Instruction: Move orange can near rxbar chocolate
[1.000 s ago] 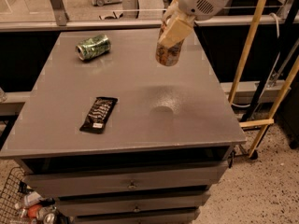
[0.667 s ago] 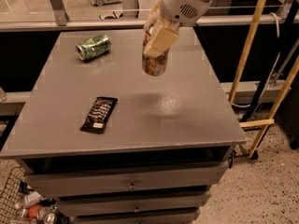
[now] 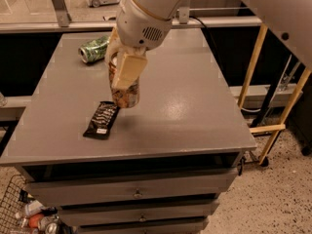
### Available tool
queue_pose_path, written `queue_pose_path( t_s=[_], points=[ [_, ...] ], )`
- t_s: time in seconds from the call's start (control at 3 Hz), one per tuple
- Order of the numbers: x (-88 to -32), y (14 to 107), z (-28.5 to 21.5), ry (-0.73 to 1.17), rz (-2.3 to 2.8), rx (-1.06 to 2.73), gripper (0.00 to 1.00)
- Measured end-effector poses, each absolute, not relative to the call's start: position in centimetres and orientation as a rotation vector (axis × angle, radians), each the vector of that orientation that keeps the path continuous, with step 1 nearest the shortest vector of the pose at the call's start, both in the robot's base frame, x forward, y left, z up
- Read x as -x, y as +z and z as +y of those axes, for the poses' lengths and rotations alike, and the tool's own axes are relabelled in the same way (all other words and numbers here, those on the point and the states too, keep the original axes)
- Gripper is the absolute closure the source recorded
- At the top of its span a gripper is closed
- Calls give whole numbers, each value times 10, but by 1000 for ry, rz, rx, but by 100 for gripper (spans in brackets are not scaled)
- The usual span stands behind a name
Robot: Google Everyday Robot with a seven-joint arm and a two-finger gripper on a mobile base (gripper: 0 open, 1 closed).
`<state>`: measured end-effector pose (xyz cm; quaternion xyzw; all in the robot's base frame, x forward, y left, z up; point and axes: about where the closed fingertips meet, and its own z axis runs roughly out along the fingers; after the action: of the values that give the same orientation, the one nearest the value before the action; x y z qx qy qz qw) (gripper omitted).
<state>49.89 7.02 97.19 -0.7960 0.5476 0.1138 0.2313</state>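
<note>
One move remains: gripper (image 3: 125, 83), pinching orange can (image 3: 128, 97) left of centre, should lower it upright beside rxbar chocolate (image 3: 101, 120).

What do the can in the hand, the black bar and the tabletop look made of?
The orange can, gripped by the hand beside the bar: metal, coppery sheen. The rxbar chocolate: probably plastic film, glossy black with white print. The table: grey, semi-matte with soft glare; painted metal or laminate, can't tell.
</note>
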Motion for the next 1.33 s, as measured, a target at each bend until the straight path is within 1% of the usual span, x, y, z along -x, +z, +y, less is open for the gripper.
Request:
queue_pose_path(
  t_s=[0.33,0.67,1.33],
  points=[
    [-491,948,93,332,1462,2289,100],
    [-494,927,102,318,1461,2338,100],
    [-504,902,100,292,1504,2360,100]
  ],
)
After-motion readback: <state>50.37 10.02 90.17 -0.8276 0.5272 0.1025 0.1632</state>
